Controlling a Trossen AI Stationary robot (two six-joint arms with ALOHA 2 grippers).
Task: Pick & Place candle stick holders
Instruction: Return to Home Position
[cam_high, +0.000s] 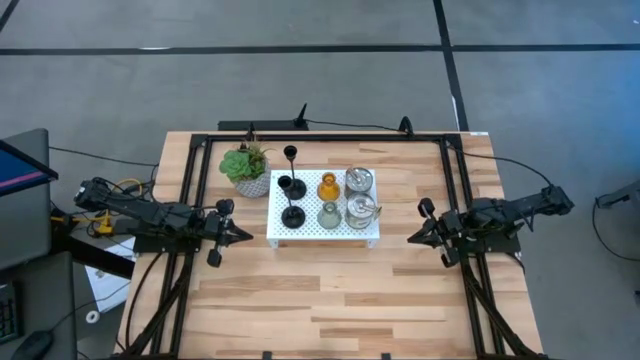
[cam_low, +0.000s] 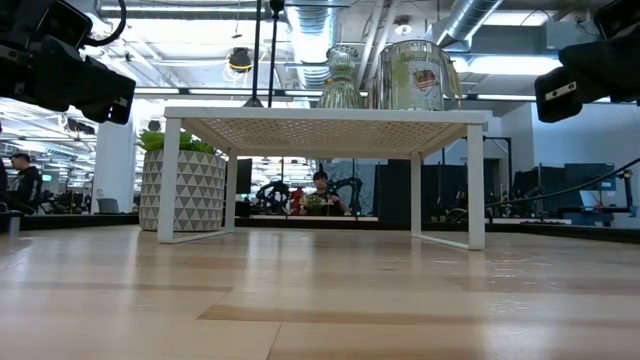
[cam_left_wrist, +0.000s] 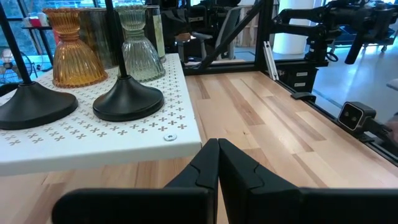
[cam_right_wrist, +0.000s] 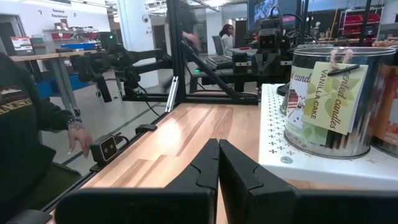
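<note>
Surface (cam_high: 330, 290): pale wood, one of my arms at each side.

White perforated platform (cam_high: 320, 232): mid-surface, directly between my left jaws and right jaws, touching neither.

Left jaws: pressed together, empty, tips aimed at the platform's left edge.

Right jaws: pressed together, empty, tips aimed at its right edge.

Potted plant (cam_high: 247, 168): on the surface, just beside the platform's far left corner.

Candle stick holders, six, all upright on the platform:
- Two silvery cups (cam_high: 359, 181) (cam_high: 360, 211), nearest my right jaws.
- Amber (cam_high: 329, 186) and pale green (cam_high: 329, 214), centre.
- Two black stems (cam_high: 291, 153) (cam_high: 285, 183) (cam_high: 292, 214), nearest my left jaws.

Placement looks complete. I judge withdrawal runs outward, away from these.
</note>
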